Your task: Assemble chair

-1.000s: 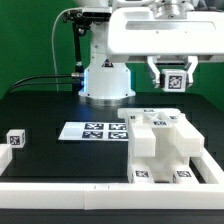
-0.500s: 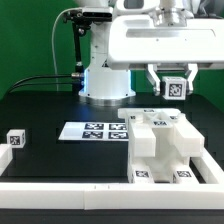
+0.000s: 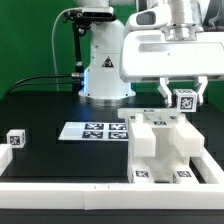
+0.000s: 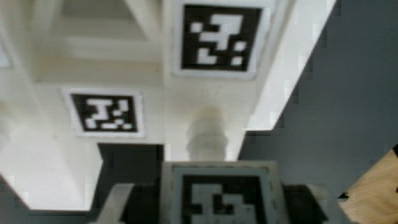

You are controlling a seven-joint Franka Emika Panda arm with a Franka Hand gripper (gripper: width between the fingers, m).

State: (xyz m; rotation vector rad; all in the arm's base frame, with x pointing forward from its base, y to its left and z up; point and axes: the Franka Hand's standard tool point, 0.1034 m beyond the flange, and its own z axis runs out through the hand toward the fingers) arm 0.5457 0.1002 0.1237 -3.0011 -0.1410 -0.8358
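Observation:
My gripper point(image 3: 185, 99) hangs above the back right of the part-built chair point(image 3: 165, 146), a white blocky structure with tags on its faces. The jaws are shut on a small white tagged piece point(image 3: 185, 98), held clear of the structure. In the wrist view this held piece point(image 4: 221, 196) fills the space of my gripper point(image 4: 219, 204), a dark finger on each side. Beyond it lies the chair point(image 4: 98, 70) with two tags facing up. Another small tagged white block point(image 3: 15, 139) sits alone on the black table at the exterior view's left.
The marker board point(image 3: 93, 130) lies flat beside the chair, toward the exterior view's left. A white border rail point(image 3: 60, 188) runs along the near table edge. The arm's white base point(image 3: 105, 70) stands at the back, in front of a green backdrop.
The gripper, still holding the small tagged piece, has moved toward the exterior view's right and a little lower, closer to the chair's back right corner.

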